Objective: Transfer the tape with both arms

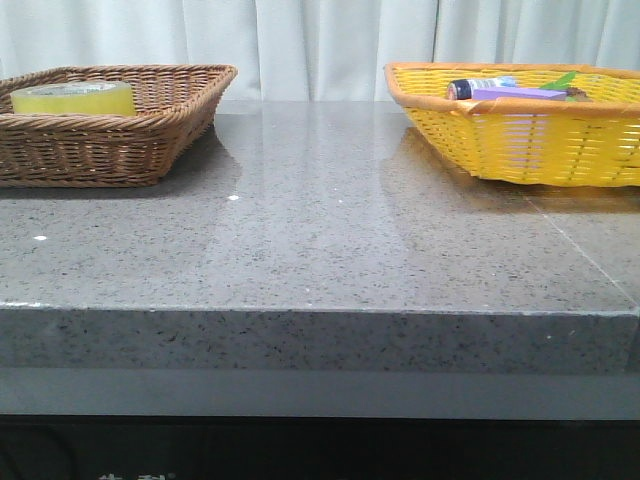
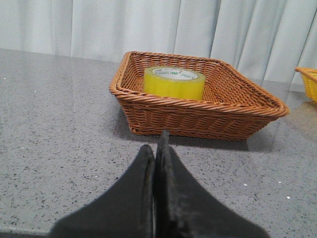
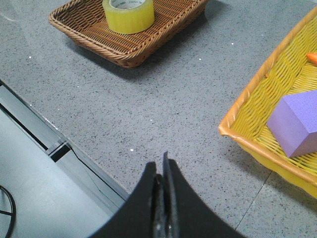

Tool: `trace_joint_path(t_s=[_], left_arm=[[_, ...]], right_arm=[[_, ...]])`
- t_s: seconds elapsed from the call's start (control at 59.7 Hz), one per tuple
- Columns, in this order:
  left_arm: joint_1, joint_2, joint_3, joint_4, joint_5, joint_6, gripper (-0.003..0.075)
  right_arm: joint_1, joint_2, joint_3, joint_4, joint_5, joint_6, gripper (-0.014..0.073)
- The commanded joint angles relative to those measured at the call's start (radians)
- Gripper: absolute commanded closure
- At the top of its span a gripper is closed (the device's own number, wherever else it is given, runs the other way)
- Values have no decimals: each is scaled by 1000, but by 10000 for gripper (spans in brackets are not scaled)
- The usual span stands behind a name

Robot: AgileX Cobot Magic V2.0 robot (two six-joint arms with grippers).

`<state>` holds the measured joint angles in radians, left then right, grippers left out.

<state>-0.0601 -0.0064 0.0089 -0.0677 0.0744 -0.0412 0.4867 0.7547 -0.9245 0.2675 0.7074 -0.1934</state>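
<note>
Writing on the tape: the tape (image 2: 174,82) has green print on the white top edge of its core, too small to read in any view
Tape position: it lies flat, hole upward, in the brown wicker basket (image 2: 198,116) at the table's left side, well apart from both grippers
Other basket: a yellow woven basket (image 1: 520,135) stands at the right of the grey speckled table (image 1: 320,240), holding a purple block (image 3: 297,124) and a dark cylinder (image 1: 465,89) with a pale label that cannot be read
Hidden or cut off: in the front view only the upper part of the roll shows above the brown rim; both baskets run off the frame edges; an orange thing (image 3: 312,57) in the yellow basket is cut by the picture edge and cannot be identified; neither arm appears in the front view
Left gripper: the left gripper (image 2: 158,148) has its black fingers pressed together with nothing between them, low over the table, pointing at the brown basket
Right gripper: the right gripper (image 3: 162,166) is likewise closed and empty, held higher above the table's near edge, between the two baskets
</note>
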Motion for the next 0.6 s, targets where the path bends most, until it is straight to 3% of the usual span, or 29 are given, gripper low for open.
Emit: trace_joint_path(t_s=[0.0,0.218,0.452,0.586], left_arm=[[-8,-17,39,-1,-74,-11,740],[-8,-17,39,-1,-74,-11,740],[-8,-17,39,-1,-74,-11,740],[-8,-17,39,-1,-74,-11,740]], right_arm=[[0,-6,-22,14,-68,-1,664],[-6,-13,-17,5,-71,-1,664],[-268,-230,183,-33,-308,-6,662],[-337,-424,366,-35,-472,-7,662]])
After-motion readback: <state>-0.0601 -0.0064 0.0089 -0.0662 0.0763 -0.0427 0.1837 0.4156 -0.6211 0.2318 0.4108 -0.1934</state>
